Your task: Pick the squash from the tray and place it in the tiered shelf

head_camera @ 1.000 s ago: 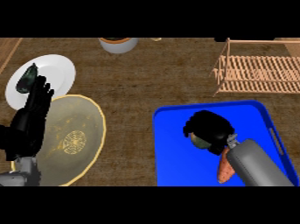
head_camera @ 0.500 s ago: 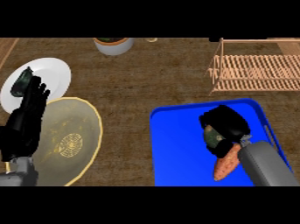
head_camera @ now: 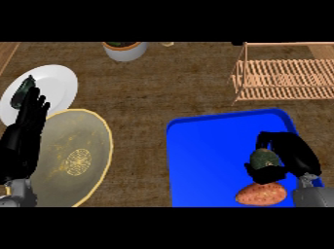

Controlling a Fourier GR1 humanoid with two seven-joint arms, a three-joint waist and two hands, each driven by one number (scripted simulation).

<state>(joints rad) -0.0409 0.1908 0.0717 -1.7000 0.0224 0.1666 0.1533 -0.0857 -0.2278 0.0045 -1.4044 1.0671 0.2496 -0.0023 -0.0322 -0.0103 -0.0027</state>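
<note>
On the blue tray (head_camera: pixel 205 160) at the lower right, my right hand (head_camera: pixel 288 155) is curled round a dark green squash (head_camera: pixel 262 157), whose rounded top shows between the fingers. An orange sweet potato (head_camera: pixel 261 194) lies on the tray just below that hand. The wooden tiered shelf (head_camera: pixel 291 73) stands at the upper right, well apart from the hand. My left hand (head_camera: pixel 22 133) rests open at the left, fingers pointing up over the plates.
A white plate (head_camera: pixel 54 82) with a dark green vegetable (head_camera: pixel 22 92) lies at the upper left. A tan patterned plate (head_camera: pixel 72 155) sits below it. A grey pot (head_camera: pixel 124 49) stands at the back edge.
The view has barely shifted, so tray, plates and shelf appear in about the same places. My right hand has closed round the squash near the tray's right side. The left hand stayed put.
</note>
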